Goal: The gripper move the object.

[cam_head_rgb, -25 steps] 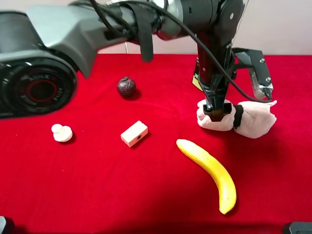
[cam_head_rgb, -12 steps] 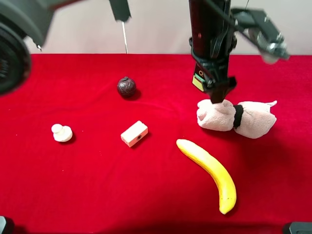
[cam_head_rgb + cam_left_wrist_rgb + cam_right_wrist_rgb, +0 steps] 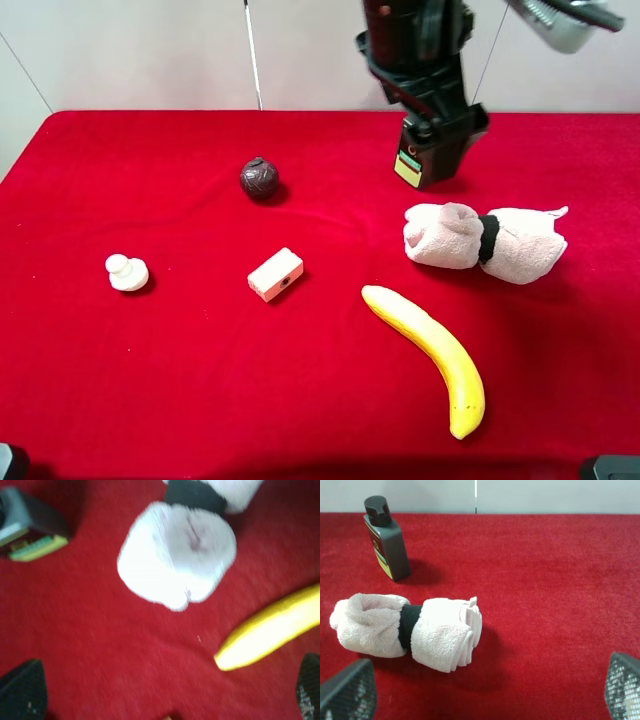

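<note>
The pink rolled towel [image 3: 485,243] lies on the red desk [image 3: 200,400], free of either claw, a black band [image 3: 488,238] around its middle. The right wrist view shows a dark bottle [image 3: 386,539] standing just beyond it; from the high camera an arm [image 3: 415,40] hides the bottle's top. The left claw [image 3: 165,690] hangs spread wide above the towel's end, holding nothing; the right claw [image 3: 485,685] is likewise parted and empty. A banana [image 3: 430,350] lies near the towel; a white block [image 3: 275,274], dark ball [image 3: 259,178] and white knob figure [image 3: 127,272] sit well apart
</note>
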You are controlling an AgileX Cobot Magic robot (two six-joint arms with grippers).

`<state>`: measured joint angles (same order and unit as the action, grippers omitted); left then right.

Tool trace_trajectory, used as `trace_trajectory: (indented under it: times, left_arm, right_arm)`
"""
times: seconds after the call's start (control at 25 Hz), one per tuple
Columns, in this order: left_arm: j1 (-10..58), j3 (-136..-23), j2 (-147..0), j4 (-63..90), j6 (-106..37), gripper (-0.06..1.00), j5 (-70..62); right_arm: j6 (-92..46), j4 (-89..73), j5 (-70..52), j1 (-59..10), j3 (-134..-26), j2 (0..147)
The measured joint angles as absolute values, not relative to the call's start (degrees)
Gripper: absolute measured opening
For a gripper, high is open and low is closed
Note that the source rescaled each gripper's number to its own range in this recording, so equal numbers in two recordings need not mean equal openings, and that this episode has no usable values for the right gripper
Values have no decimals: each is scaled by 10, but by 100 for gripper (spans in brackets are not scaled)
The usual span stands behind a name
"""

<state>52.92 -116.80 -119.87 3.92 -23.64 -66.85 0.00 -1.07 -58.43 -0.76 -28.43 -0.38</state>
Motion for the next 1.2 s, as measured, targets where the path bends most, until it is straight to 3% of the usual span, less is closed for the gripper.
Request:
trace_trajectory:
  times: [1.2]
  left_arm:
    - [363,-468,-649,39,-172,100,-666]
  right_arm:
    - [0,-11,-584,-8,-284,-4]
